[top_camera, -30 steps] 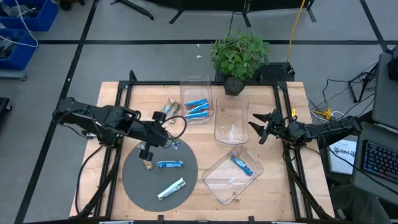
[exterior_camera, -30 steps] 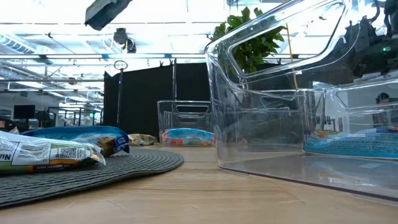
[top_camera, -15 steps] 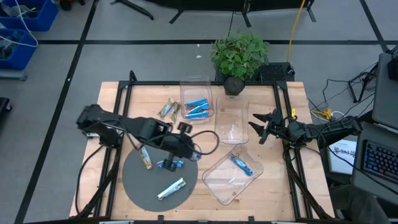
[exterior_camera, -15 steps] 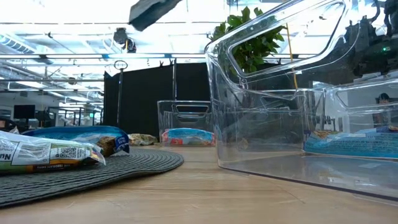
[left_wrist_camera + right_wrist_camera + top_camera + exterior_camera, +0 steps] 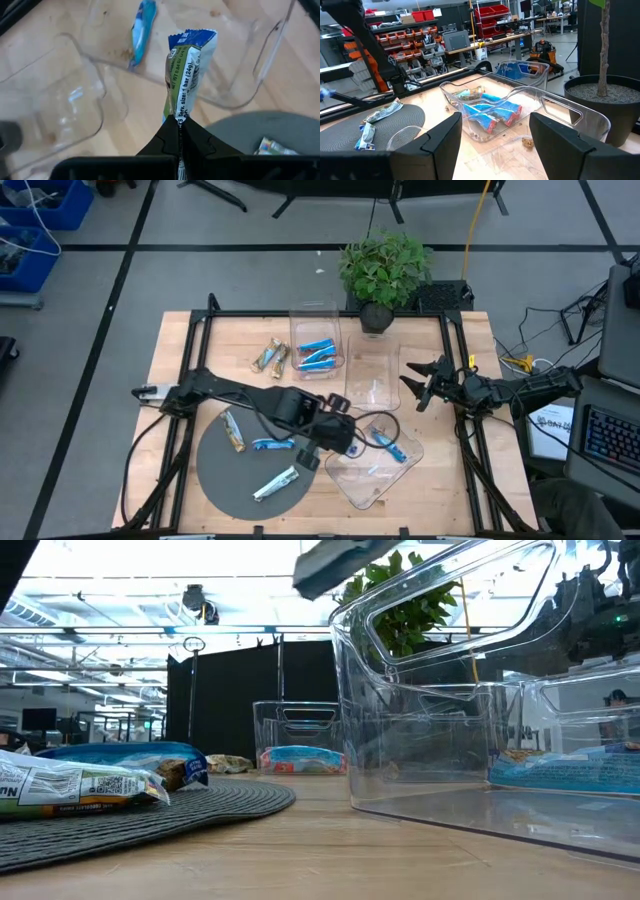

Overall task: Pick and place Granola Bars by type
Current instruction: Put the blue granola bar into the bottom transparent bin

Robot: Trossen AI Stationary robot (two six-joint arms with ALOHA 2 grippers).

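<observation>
While the right gripper [image 5: 412, 385] waits with jaws apart by the table's right edge, we see the left gripper [image 5: 181, 131] clamped on a blue-and-white bar [image 5: 188, 70], label reading "1 bar (24g)", above the near clear bin [image 5: 235, 75].

Potted plant [image 5: 384, 272] at table's [image 5: 180, 350] far edge; clear bins [image 5: 372, 375].

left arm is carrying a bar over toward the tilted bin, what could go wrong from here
1. The left gripper pinches the blue-and-white bar partway along its length; it could slip or swing out before release.
2. The nearest clear bin sits skewed and holds a blue bar; a release near its rim may land on the table.
3. A low pass could nudge that light bin.
</observation>
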